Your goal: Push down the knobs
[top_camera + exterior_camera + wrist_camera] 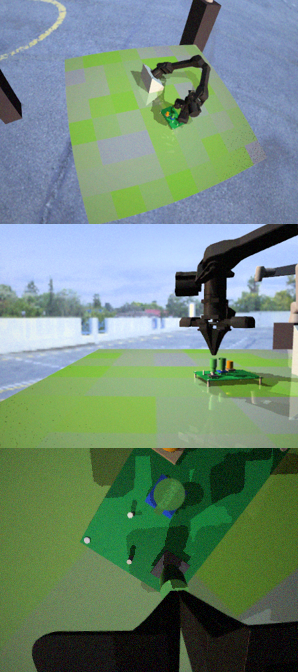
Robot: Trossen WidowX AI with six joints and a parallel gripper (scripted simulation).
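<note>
Your circuit board (175, 124) (238, 375) (107, 523) stands on short legs on the tabletop (126, 149) (116, 413) (45, 573), nearer the right edge than the left in the top view. You see two green knobs (213, 364) (170, 494) and an orange knob (167, 114) (229, 365) upright on it. Your end effector (183, 116) (214, 354) (177, 598), fingers pressed together and empty, points down just above the green knob nearest the exterior camera.

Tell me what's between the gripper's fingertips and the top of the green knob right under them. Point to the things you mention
Nothing but a narrow gap of air separates the closed gripper (214, 354) (177, 598) from that green knob (213, 364) (173, 582); the exterior view shows it.
</note>
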